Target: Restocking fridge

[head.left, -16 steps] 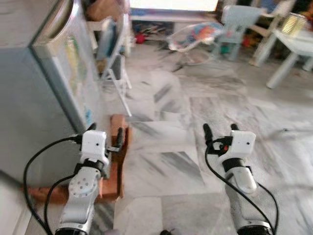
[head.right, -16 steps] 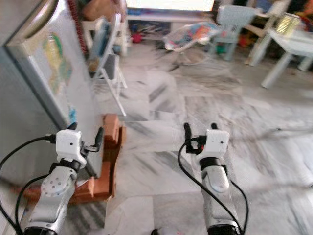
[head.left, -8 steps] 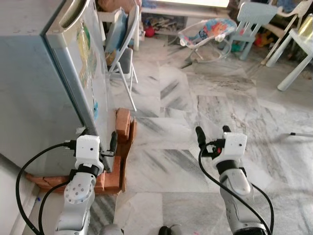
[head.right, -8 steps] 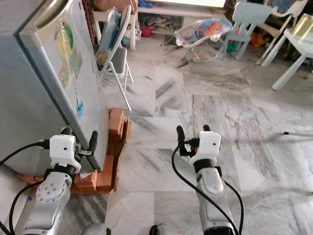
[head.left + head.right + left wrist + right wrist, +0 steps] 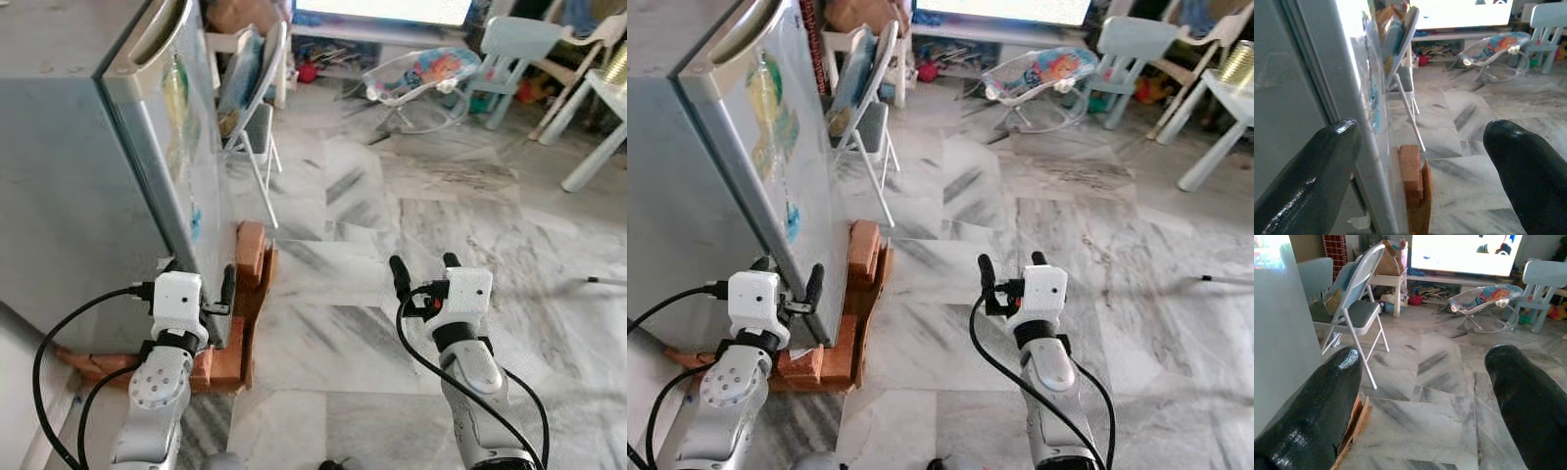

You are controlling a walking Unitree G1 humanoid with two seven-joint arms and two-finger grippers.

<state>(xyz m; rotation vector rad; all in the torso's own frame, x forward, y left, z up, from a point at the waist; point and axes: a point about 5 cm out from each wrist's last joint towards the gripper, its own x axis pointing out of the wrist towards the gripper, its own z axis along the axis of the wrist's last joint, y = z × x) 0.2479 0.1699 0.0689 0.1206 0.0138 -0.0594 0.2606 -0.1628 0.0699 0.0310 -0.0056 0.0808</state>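
Fridge (image 5: 88,166): grey, door shut, stands at the robot's left on a low base of red bricks (image 5: 247,257) and a wooden board. Curved handle (image 5: 749,29) at the door's top edge. Coloured stickers (image 5: 772,108) on the door front, green, yellow and blue; no lettering legible on them. No brand mark can be made out.

Left tool (image 5: 201,284): fingers spread wide apart, holding nothing. It sits low at the fridge's front corner; in the left wrist view the door's edge runs between the two fingertips (image 5: 1327,152), one on the fridge's side face, the other out over the floor. Contact with the door cannot be told.

Right tool (image 5: 423,266): fingers also wide apart, empty, held over the bare marble floor (image 5: 392,215), well apart from the fridge and to its right.

Beyond the fridge: folding chair (image 5: 1354,308) just past the door, baby bouncer (image 5: 421,73) farther back, pale blue child's chair (image 5: 1132,44), white desk (image 5: 1220,98) at far right with a tin (image 5: 1239,61) on it.
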